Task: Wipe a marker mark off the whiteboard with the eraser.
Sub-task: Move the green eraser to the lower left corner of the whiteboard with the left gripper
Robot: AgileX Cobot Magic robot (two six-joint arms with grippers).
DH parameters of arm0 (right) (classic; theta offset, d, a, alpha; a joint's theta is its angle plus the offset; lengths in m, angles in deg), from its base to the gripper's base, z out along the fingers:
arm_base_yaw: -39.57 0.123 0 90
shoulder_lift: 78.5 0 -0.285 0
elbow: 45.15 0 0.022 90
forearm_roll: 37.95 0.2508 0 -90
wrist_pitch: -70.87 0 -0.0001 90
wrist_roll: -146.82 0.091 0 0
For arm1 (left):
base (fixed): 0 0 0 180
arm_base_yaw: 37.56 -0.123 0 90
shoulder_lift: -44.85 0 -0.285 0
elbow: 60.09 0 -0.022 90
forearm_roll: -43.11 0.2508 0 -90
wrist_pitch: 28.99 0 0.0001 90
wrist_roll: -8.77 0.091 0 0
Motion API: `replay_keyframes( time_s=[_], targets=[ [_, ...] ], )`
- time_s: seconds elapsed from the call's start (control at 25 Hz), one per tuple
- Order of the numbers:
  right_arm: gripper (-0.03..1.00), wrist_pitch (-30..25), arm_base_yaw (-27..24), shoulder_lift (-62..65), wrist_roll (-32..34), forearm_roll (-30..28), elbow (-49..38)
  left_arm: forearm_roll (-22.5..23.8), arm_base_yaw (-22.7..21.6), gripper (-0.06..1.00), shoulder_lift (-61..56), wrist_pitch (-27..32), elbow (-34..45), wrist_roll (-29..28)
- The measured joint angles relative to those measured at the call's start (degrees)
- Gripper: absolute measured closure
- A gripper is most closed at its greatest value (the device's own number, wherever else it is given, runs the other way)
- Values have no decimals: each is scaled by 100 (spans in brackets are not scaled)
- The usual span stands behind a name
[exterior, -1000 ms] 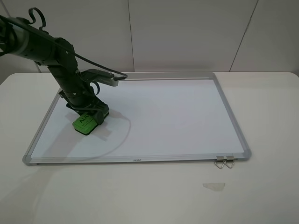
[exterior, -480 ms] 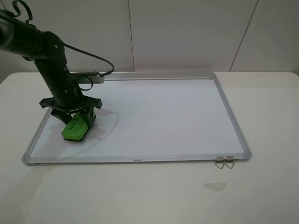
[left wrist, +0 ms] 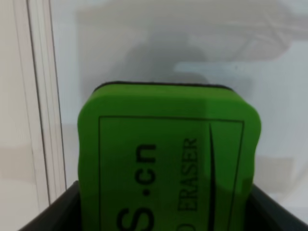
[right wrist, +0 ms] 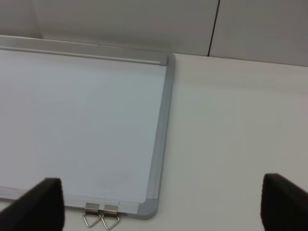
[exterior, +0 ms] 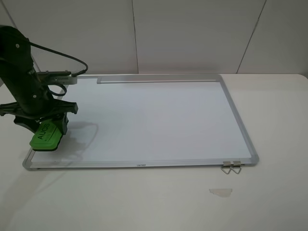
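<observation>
Free room: whiteboard (exterior: 159,120) face, open from centre to right frame; bare table (exterior: 144,207) in front and to the right.
Obstacles: left end effector (exterior: 48,126), with arm (exterior: 21,72) and looping cable (exterior: 57,50), clamped round eraser (exterior: 45,136) over near-left board corner; two binder clips (exterior: 232,167) on near-right frame; flat scrap (exterior: 220,192) on table; wall (exterior: 192,33) directly behind board.

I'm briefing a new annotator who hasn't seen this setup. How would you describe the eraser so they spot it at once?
Find the silver-framed whiteboard lying flat on the white table and go to its near left corner. There the black left end effector grips the eraser, a bright green block with dark lettering. Nothing else in view is coloured.
</observation>
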Motion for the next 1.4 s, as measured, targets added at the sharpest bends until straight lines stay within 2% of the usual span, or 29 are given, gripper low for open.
replay_keyframes(
  time_s=[0.2,0.44,0.88,1.24,1.4],
  targets=[
    [15,0,0,0,0,0,0,200,0,35,-42,-753,638,-436],
    [15,0,0,0,0,0,0,720,0,35,-42,-1390,1052,-907],
    [15,0,0,0,0,0,0,1159,0,35,-44,-1646,1069,-945],
    [15,0,0,0,0,0,0,1238,0,35,-44,-1674,1069,-950],
    [15,0,0,0,0,0,0,1242,0,23,-44,-1614,1069,-971]
  ],
)
